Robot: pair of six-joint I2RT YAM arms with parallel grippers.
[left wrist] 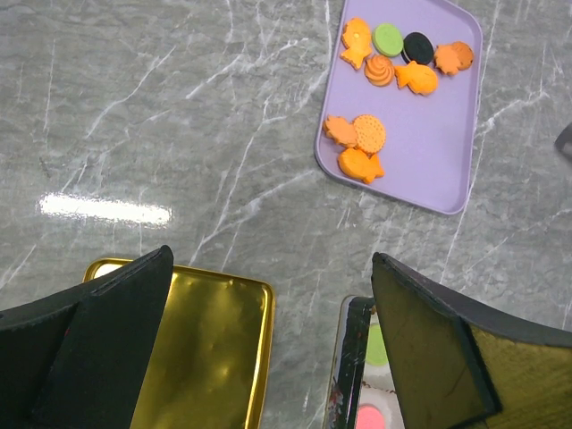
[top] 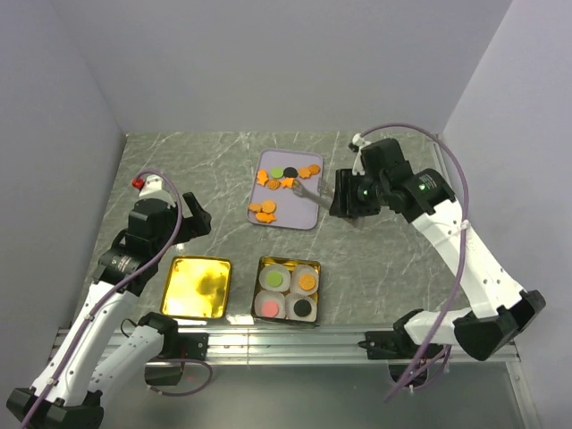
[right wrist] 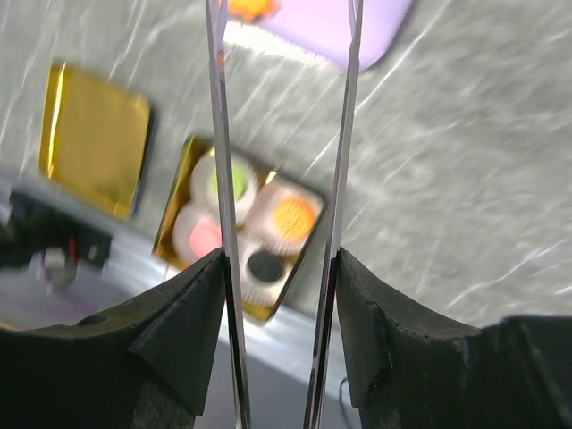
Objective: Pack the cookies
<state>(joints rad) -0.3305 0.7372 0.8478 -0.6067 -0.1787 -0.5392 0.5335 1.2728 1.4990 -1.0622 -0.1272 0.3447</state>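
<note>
The cookies (top: 284, 179) lie in two clusters on a purple tray (top: 304, 213): mostly orange, with one green and one black. The left wrist view shows the cookies (left wrist: 393, 63) on that tray (left wrist: 429, 152) too. My right gripper (top: 344, 198) is shut on metal tongs (top: 308, 190), whose tips reach over the tray near the far cluster. In the right wrist view the tongs' two blades (right wrist: 219, 134) run up between my fingers, and the tips are out of frame. My left gripper (left wrist: 271, 261) hangs open and empty above the table near the gold lid.
A square tin (top: 289, 291) near the front holds white paper cups with green, orange, pink and black pieces inside. Its gold lid (top: 197, 287) lies to the left of it. The table's metal rail runs along the front edge.
</note>
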